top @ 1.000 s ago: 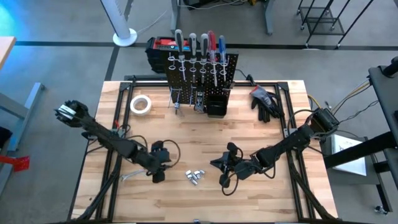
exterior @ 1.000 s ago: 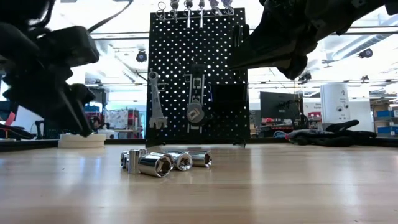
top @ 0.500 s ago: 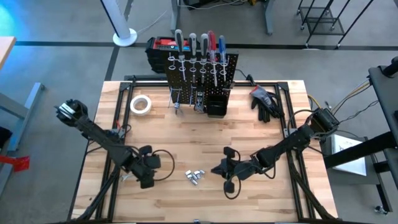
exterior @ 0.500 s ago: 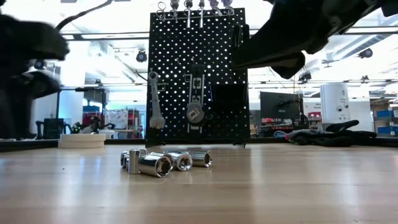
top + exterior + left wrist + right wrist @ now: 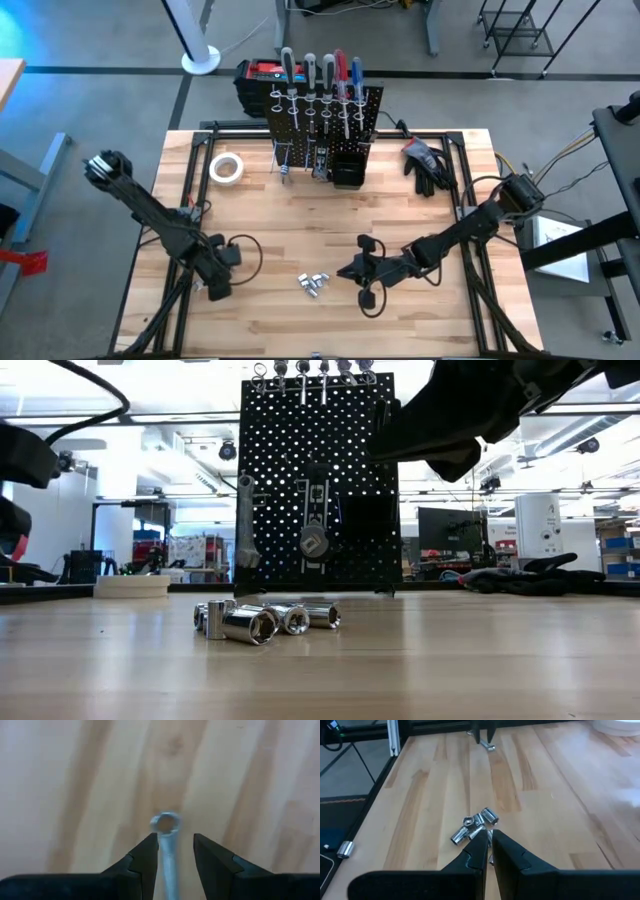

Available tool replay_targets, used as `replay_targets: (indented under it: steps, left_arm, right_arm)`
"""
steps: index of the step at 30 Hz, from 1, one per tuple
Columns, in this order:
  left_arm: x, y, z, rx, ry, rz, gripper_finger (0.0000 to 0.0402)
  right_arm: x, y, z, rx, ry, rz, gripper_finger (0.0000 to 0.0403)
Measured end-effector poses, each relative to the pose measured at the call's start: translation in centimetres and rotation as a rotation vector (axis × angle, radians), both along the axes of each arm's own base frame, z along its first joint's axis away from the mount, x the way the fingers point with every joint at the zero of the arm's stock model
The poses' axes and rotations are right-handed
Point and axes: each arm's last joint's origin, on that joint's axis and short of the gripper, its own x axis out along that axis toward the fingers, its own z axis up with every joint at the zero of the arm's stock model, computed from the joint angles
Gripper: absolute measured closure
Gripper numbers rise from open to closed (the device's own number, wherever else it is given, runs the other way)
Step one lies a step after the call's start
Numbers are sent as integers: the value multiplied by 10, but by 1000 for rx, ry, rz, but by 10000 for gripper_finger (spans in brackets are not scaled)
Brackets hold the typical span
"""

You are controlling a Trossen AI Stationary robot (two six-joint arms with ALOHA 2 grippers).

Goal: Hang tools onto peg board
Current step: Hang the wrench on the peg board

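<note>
Wooden table (image 5: 300, 220): the left wrist view shows the left claw (image 5: 172, 851) open over a wrench (image 5: 166, 840).

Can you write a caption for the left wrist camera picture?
Left gripper fingers straddling a silver wrench above the wooden table.

Pale wood table (image 5: 330, 220), smooth, visibly grained, satin sheen. Matt black perforated metal peg board (image 5: 318, 480) with bright wire ring holders (image 5: 310, 104). Polished chrome sockets (image 5: 262, 620), mirror-glossy. Brushed silver metal wrench (image 5: 167, 851) between matt black plastic fingers (image 5: 142, 862). Dull dark fabric gloves (image 5: 427, 163). White tape roll (image 5: 227, 167), smooth, faintly shiny.
</note>
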Motion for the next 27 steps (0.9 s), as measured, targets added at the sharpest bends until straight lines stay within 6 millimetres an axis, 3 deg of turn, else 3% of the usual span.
replay_targets:
  steps: [9, 20, 27]
  left_arm:
    - [-5, 6, -9, 77, 34, 33, 287]
    - [1, 4, -20, 91, -55, 50, 288]
    - [4, 2, -29, 85, -107, 63, 319]
  right_arm:
    - [7, 1, -17, -6, 13, -6, 384]
    - [9, 0, -18, 0, 3, -13, 384]
    - [9, 0, -19, 0, 2, -14, 384]
